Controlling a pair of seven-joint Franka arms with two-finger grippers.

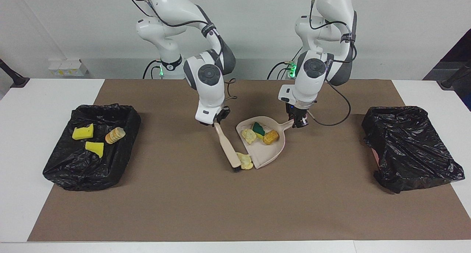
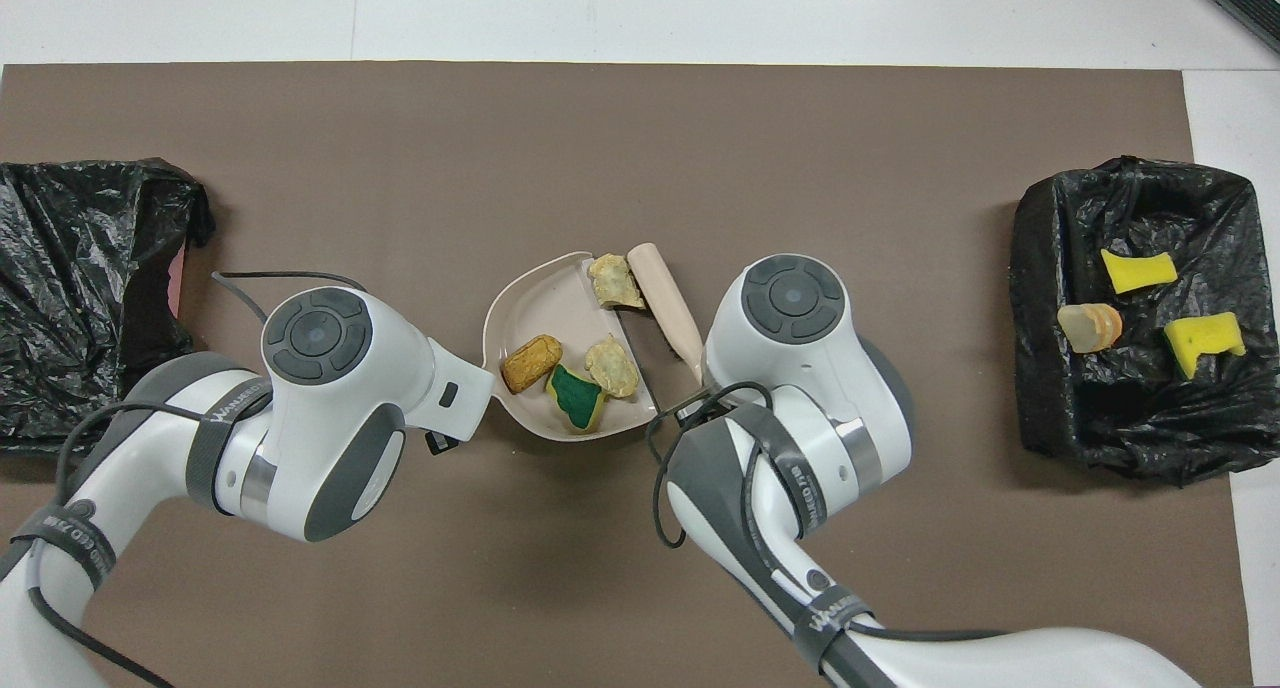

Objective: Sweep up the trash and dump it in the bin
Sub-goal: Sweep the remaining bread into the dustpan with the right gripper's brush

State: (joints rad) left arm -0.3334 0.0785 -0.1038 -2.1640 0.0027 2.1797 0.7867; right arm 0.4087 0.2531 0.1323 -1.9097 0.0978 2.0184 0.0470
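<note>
Beige dustpan (image 1: 265, 144) sits at frame centre in the facing view, on the brown mat (image 1: 235, 209) covering the white desk (image 1: 44, 95), mouth facing lower left. Left gripper (image 1: 298, 121), just right of centre, has its fingers pinched on the pan's handle stub. Right gripper (image 1: 215, 121), just left of centre, has its fingers clamped on the handle of the beige brush (image 1: 227, 147); brush slants down and to the right w/ its bristle end low at the pan's lip. Trash: one pale crumpled scrap (image 1: 244, 161) lies at the lip, touching the brush tip, partly on the pan edge. Inside the pan, toward its upper end: a pale chunk (image 1: 249, 135), a green-and-yellow sponge (image 1: 258, 129) and a golden-brown roll (image 1: 271, 136), bunched close together. Overhead view shows the same: scrap at the pan's upper rim beside the brush head, other 3 lower in the pan. Black-lined bin (image 1: 92, 146) at mid-left of the facing view holds 2 yellow sponge bits (image 1: 83, 132) (image 1: 95, 148) & a ridged tan chunk (image 1: 114, 135). Second black-lined bin (image 1: 408, 146) at mid-right; can't tell what's in it, only crumpled liner shows. Both arm bases stand at top centre.
</note>
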